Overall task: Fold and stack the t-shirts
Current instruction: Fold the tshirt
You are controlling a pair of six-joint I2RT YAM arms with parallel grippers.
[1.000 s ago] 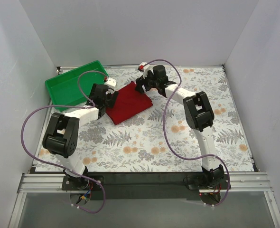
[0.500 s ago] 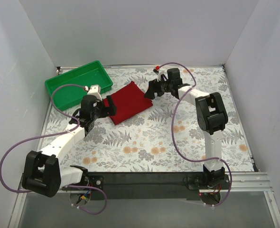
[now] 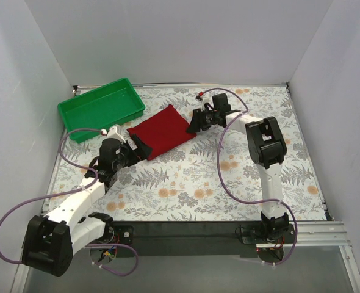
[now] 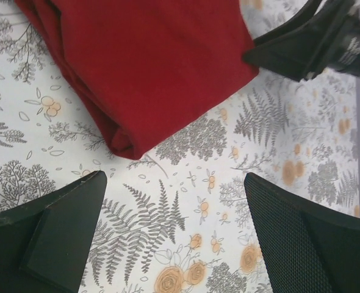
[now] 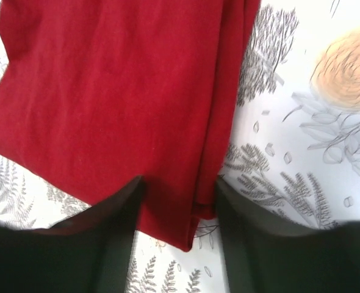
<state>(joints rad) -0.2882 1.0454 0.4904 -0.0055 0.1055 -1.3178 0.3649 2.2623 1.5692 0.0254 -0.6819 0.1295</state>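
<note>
The dark red t-shirt [image 3: 162, 130] lies folded into a flat rectangle on the floral table, right of the green tray. My left gripper [image 3: 138, 144] is open and empty, just off the shirt's near-left corner. In the left wrist view the shirt [image 4: 149, 67] lies beyond my gripper [image 4: 174, 238], clear of the wide-apart fingers [image 4: 52, 238]. My right gripper [image 3: 194, 124] is at the shirt's right corner. In the right wrist view the jaws stand apart on either side of that folded corner [image 5: 168, 122], with my gripper [image 5: 177, 207] open.
An empty green plastic tray [image 3: 100, 108] stands at the far left, close to the shirt's left corner. White walls close in the table on three sides. The right gripper also shows in the left wrist view [image 4: 314, 39] beyond the shirt.
My left arm has pulled back toward the near left, and its gripper has come off the shirt's left edge. My right gripper has shifted from the shirt's far edge to its right corner.
</note>
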